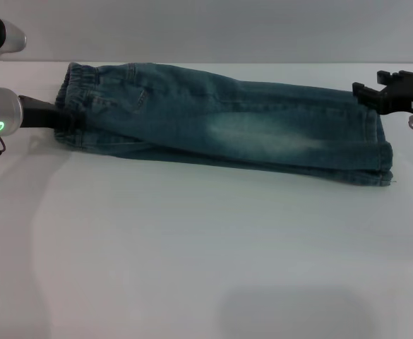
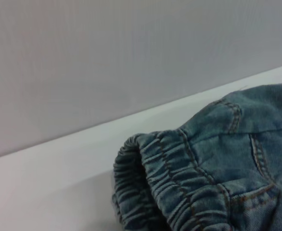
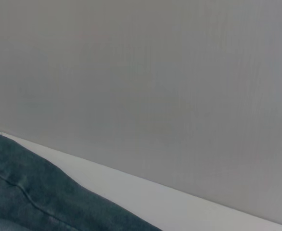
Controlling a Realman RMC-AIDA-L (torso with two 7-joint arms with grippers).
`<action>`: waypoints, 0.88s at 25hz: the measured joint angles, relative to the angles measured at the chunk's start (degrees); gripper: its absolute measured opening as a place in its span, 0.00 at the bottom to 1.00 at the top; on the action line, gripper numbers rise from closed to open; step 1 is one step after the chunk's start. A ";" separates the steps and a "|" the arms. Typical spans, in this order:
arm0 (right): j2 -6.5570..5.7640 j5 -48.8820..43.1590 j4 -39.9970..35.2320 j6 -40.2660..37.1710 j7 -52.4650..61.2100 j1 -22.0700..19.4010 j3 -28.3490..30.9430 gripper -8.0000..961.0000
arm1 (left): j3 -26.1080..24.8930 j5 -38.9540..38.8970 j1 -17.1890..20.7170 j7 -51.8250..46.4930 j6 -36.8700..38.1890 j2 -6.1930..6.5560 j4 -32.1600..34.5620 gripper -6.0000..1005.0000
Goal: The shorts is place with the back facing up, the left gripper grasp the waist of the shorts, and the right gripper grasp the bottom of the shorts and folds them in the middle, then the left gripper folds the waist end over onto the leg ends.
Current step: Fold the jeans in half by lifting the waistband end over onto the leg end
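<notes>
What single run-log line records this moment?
shorts: folded lengthwise | left end effector: at waist | right end effector: at leg ends

A white table (image 1: pixel 192 254) carries the folded denim shorts (image 1: pixel 227 127) lying flat

The far half of the white worktop (image 1: pixel 192 268) is spanned almost from side to side by the faded blue-green denim shorts (image 1: pixel 227 123), folded lengthwise. Bare surface is seen all along the near side. The ruffled waist (image 1: pixel 72 88) is closed off by the silver-wristed black left gripper (image 1: pixel 51 116); the leg ends (image 1: pixel 379 152) are flanked by the blocky black right gripper (image 1: pixel 368 94). A grey wall (image 1: pixel 213 28) bounds the back.
</notes>
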 joint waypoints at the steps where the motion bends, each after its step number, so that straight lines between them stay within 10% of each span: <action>1: 0.00 0.00 0.03 0.00 0.00 -0.04 0.00 0.54 | 0.00 0.00 0.00 0.00 0.00 0.00 0.00 0.34; 22: 0.09 3.85 0.56 0.42 -0.09 0.56 -3.29 0.54 | 4.23 -4.34 0.26 0.06 11.00 -0.68 11.22 0.10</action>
